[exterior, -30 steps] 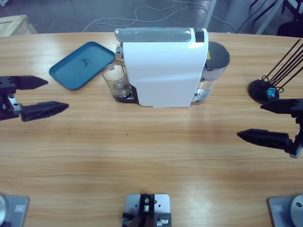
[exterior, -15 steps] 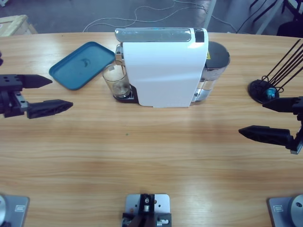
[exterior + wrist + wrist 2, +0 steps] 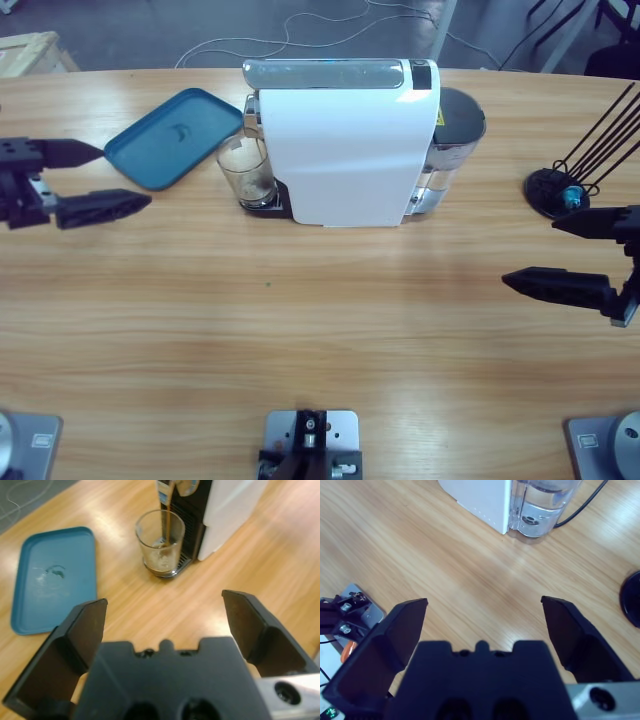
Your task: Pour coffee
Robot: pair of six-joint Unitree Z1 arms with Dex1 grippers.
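We see both grippers, left (image 3: 100, 181) and right (image 3: 565, 256), spread wide and holding nothing, while the coffee (image 3: 170, 527) streams from the machine (image 3: 345, 145) into the glass (image 3: 245, 172) beside the tray (image 3: 165, 138).

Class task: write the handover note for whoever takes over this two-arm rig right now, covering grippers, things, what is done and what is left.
Left gripper: jaws open, empty, beside the blue plastic tray.
Right gripper: jaws open, empty, near the table's right end.
Clear glass cup stands under the spout of the white coffee machine; a thin stream of dark brown coffee is running into it.
Done: brewing started.
Left: likely grasp the cup and pour.
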